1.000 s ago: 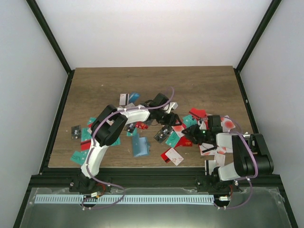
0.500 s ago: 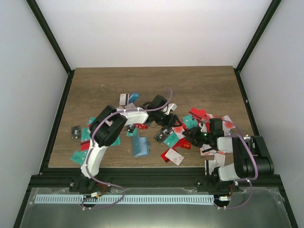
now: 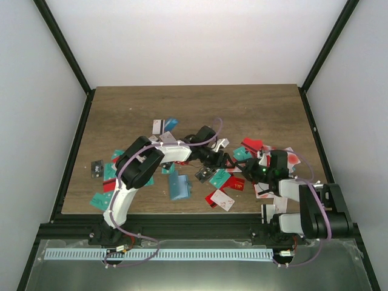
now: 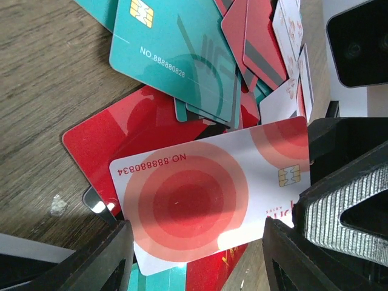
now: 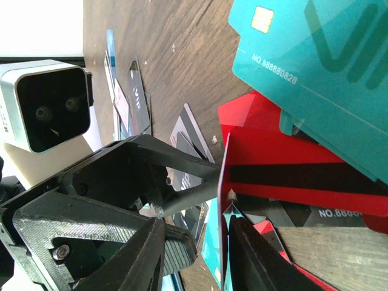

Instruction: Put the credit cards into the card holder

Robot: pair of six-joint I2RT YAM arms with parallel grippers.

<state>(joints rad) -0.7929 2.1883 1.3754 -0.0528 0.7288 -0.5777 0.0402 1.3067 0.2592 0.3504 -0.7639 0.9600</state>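
- The left arm (image 3: 176,151) rises from its base at the near-left corner, bends at a raised elbow and reaches right towards the middle of the bench (image 3: 200,106). Its left gripper (image 3: 225,159) is low over the heap of credit cards (image 3: 219,177).
- The right arm (image 3: 303,209) folds tightly over its base at the near-right. The right gripper (image 3: 250,171) points left, nose to nose with the other one.
- The left fingers (image 4: 103,260) stand wide apart, with a white card (image 4: 200,200) spanning the gap between them. I cannot tell whether they pinch it.
- The right fingers (image 5: 145,254) are partly apart. The edge of the white card (image 5: 291,176) stands upright between them, against one finger, with a gap to the other.
- The card holder (image 3: 180,188) lies near the front edge, left of the heap and apart from both grippers.
- Loose cards reach the left rail (image 3: 73,151) and the near-right edge. The far half of the bench is bare wood-grain up to the white back wall.
- The cards are thin, glossy, round-cornered rectangles. The white one has red rings and a gold chip. A teal card (image 4: 176,54) has a chip and printed digits. A red one has a dark stripe. The finger pads are grey with a ribbed texture.
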